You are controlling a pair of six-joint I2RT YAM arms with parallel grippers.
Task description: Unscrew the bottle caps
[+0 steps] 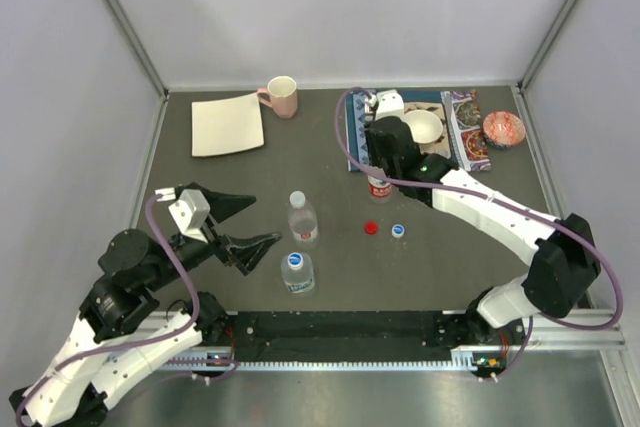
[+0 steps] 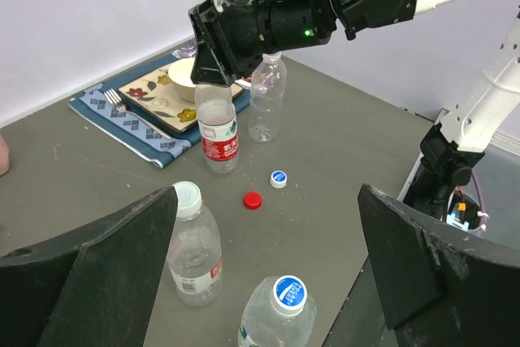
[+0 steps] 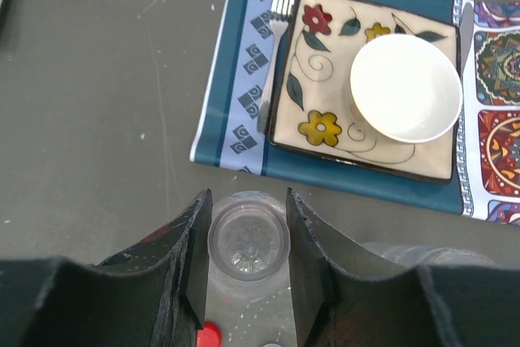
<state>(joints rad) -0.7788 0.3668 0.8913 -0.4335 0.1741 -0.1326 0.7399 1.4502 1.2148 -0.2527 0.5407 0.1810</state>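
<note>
My right gripper is shut on the open neck of the red-and-white labelled bottle, its jaws on both sides of the rim. A second uncapped clear bottle stands just to the right of it. A loose red cap and a loose blue cap lie on the table. A bottle with a whitish cap and a bottle with a blue cap stand upright nearer me. My left gripper is wide open and empty, just left of those two bottles.
A pink mug and a white square plate sit at the back left. A blue placemat holds a fork, a floral plate and a white bowl. A patterned bowl is at the back right.
</note>
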